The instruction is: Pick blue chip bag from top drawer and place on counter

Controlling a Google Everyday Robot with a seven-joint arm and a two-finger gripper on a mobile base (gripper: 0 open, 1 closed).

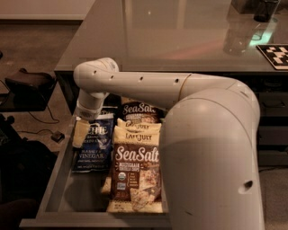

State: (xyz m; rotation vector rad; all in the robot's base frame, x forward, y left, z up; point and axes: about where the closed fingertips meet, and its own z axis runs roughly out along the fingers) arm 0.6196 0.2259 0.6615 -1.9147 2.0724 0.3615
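Note:
The blue chip bag (95, 148), dark blue with white VINEGAR lettering, lies flat in the left row of the open top drawer (56, 179). My gripper (82, 133) hangs from the wrist over the bag's upper left corner, by the drawer's left wall, at or just above the bag. My arm (148, 85) reaches in from the right and hides the drawer's right side. The glossy counter (171, 36) stretches behind and above the drawer.
Brown Sea Salt bags (135, 175) and cream Late July bags (137, 130) fill the drawer's middle row next to the blue bag. A black-and-white marker tile (275, 55) and dark glassware (265, 9) sit at the counter's far right. Dark equipment (27, 87) stands on the floor left.

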